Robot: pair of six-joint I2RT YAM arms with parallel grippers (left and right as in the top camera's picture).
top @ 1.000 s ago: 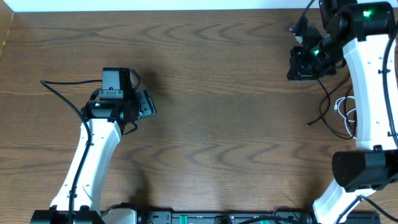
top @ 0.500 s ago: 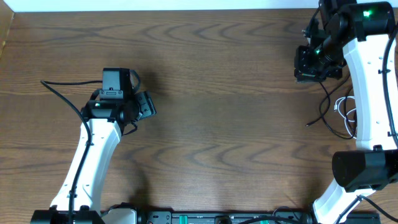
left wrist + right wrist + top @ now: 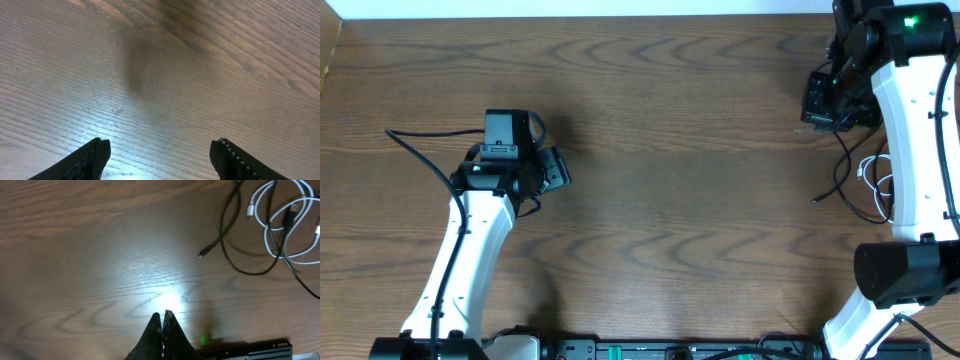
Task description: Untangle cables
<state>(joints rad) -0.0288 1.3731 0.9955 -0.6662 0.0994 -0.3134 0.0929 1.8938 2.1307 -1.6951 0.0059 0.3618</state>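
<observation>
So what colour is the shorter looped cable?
The looped cable is white; right wrist view shows it best.

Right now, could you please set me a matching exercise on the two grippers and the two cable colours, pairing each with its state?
Things:
1. left gripper
2. right gripper
3. white cable
4. black cable

States:
A. shut, holding nothing
B. coiled in loops
C. open, nothing between the fingers
D. one loose end stretched away from the tangle

Pairs: 1-C, 2-A, 3-B, 4-D
</observation>
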